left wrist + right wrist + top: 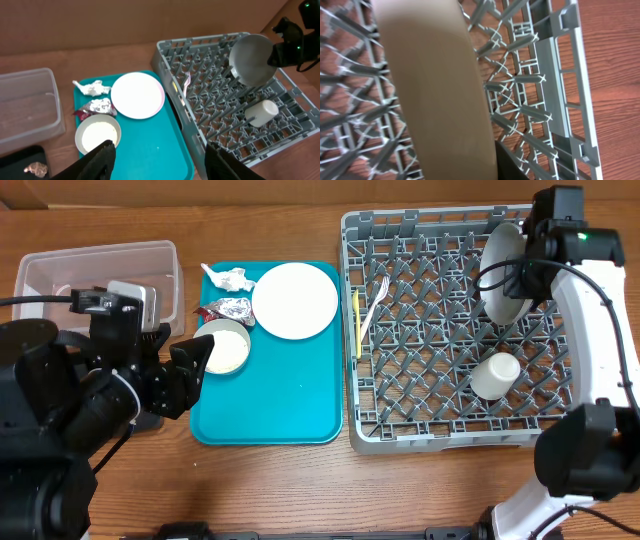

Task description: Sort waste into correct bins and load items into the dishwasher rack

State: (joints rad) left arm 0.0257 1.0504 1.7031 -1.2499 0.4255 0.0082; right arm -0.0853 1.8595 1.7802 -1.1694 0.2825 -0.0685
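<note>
My right gripper (528, 260) is shut on a pale plate (500, 272), holding it on edge among the pegs at the far right of the grey dishwasher rack (400, 435); the plate fills the right wrist view (435, 85). The rack also holds a white fork (375, 300), a yellow spoon (357, 325) and a white cup (495, 375). My left gripper (160, 162) is open and empty above the front left of the teal tray (290, 400). On that tray are a second plate (294, 300), a grey bowl of rice (225, 348), a paper scrap (228, 278) and a foil wrapper (230, 310).
A clear tub (95, 275) stands at the far left. The black tray (17, 160) lies in front of it, mostly under my left arm, with a brown food lump (35, 168) in it. The wooden table surrounds everything.
</note>
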